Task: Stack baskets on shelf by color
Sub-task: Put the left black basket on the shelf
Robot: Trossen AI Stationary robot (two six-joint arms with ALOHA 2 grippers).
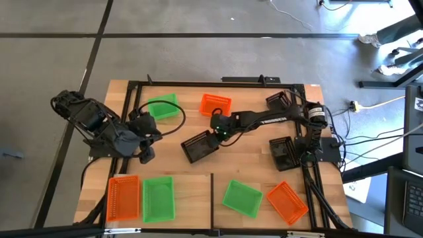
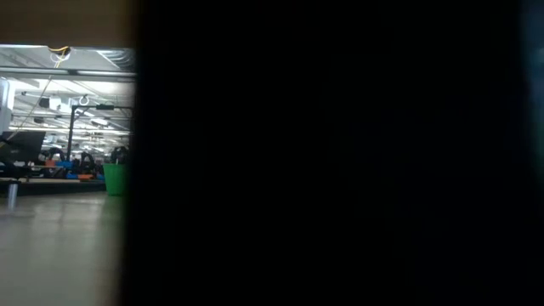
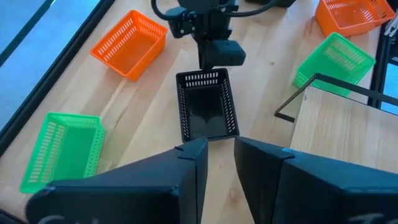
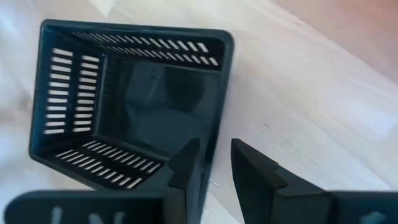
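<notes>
My right gripper [image 1: 217,132] reaches in from the table's right and is still part open at a black basket [image 1: 198,147] near the table's middle. It shows again in the left wrist view as the right gripper [image 3: 217,53] over the black basket [image 3: 205,106]. My left gripper [image 1: 147,155] waits left of that basket, slightly open and holding nothing. On the shelf [image 1: 198,188] at the near edge stand an orange basket [image 1: 123,197], a green basket [image 1: 158,198], another green one [image 1: 241,198] and another orange one [image 1: 287,201]. My right gripper [image 4: 214,149] is about to grasp the black basket's short end wall [image 4: 216,134], the end toward the table's right. One finger [image 4: 186,163] is inside the basket and one [image 4: 249,168] outside. The fingers come from above, slanting in from the right. The basket stays upright, mouth up.
A green basket [image 1: 163,108] and an orange basket [image 1: 215,104] sit on the table's far part. Two more black baskets [image 1: 279,100] [image 1: 284,152] lie by the right arm's base. A thin dark divider [image 1: 211,192] splits the shelf. The low view is mostly blocked by something dark.
</notes>
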